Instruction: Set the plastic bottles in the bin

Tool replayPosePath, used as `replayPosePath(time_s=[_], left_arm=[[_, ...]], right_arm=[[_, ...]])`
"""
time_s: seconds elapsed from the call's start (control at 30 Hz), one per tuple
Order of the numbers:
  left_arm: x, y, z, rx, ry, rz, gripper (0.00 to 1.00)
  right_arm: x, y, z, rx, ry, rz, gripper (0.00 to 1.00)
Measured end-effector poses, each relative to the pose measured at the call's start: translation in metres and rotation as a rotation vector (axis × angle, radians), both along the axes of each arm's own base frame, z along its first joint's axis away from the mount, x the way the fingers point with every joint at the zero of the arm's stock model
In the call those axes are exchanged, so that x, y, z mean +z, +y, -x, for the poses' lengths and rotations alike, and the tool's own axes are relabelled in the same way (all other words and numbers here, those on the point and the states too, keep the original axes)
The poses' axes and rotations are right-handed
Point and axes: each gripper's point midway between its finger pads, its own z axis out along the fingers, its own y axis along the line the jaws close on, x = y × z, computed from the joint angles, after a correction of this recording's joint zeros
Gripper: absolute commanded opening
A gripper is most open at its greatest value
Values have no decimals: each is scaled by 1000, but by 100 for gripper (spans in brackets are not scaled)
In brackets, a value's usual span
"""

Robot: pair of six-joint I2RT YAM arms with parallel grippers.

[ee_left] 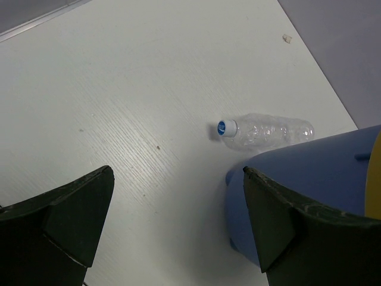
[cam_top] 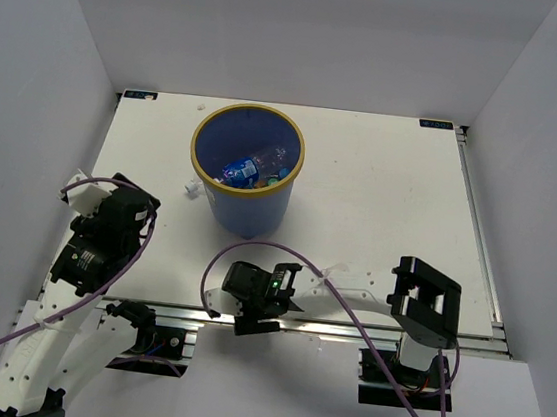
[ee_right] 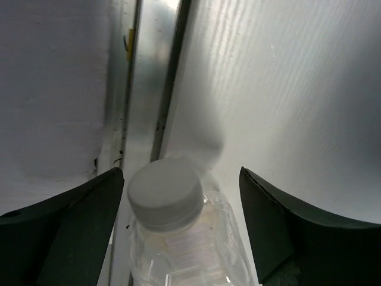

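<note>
Bottle (ee_right: 178,250), clear and white-capped, between right gripper (ee_right: 180,176) fingers at table (ee_right: 286,89) edge, not yet clamped; liable to tumble overboard if pinched loosely. Left gripper (ee_left: 177,173) spread, empty.

The capped bottle (ee_right: 178,238) between the right gripper's (ee_right: 181,173) jaws runs off the bottom edge, cap blurred. From above, the bin (cam_top: 248,215) hides all but 1 end of the lying bottle (cam_top: 192,188).

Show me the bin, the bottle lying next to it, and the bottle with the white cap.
Bin (cam_top: 250,213): top view, blue outer wall.
Lying bottle (ee_left: 271,130): left wrist view, clear body.
White-capped bottle (ee_right: 165,192): right wrist view, its cap.
</note>
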Motion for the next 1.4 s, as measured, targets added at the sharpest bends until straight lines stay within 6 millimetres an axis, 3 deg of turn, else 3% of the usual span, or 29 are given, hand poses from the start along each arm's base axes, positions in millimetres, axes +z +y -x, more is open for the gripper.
replayPosePath(time_s=[0.07, 0.17, 0.2, 0.23, 0.37, 0.47, 0.57, 0.67, 0.73, 0.87, 0.97, 1.07, 1.17, 1.33, 1.4], left_arm=[[-1, 1, 1, 1, 6, -2, 98], [-2, 1, 2, 4, 8, -3, 98], [-1, 1, 2, 5, 7, -2, 98], [-1, 1, 2, 5, 6, -2, 98], [-1, 2, 2, 8, 3, 0, 98], [-1, 2, 2, 8, 4, -1, 98], [-3, 1, 1, 8, 12, -4, 98], [-5, 1, -1, 7, 24, -8, 98], [-6, 0, -2, 7, 29, -10, 98], [-7, -2, -6, 2, 37, -12, 98], [-10, -7, -12, -21, 50, -10, 98], [-15, -15, -19, -52, 73, -6, 98], [-22, -21, -25, -75, 105, -4, 98], [-32, -30, -32, -106, 130, 6, 98], [-36, -32, -33, -115, 139, 9, 98]], right_arm=[[-1, -1, -5, -18, -4, -1, 77], [-4, -3, -12, -41, -8, -7, 47], [-4, -3, -14, -44, -13, -5, 28], [-4, -4, -15, -64, -11, -7, 22], [3, -6, -24, -92, -27, -50, 10], [26, -11, -38, -149, -41, -147, 7], [79, -25, -79, -296, -113, -348, 6], [159, -56, -137, -527, -260, -648, 9], [211, -83, -165, -668, -359, -850, 9], [284, -126, -190, -847, -520, -1109, 3], [320, -137, -201, -899, -598, -1192, 3], [365, -127, -211, -872, -641, -1275, 2], [427, -103, -216, -770, -648, -1392, 3], [518, -61, -205, -521, -622, -1572, 4], [537, -43, -198, -412, -593, -1611, 8]])
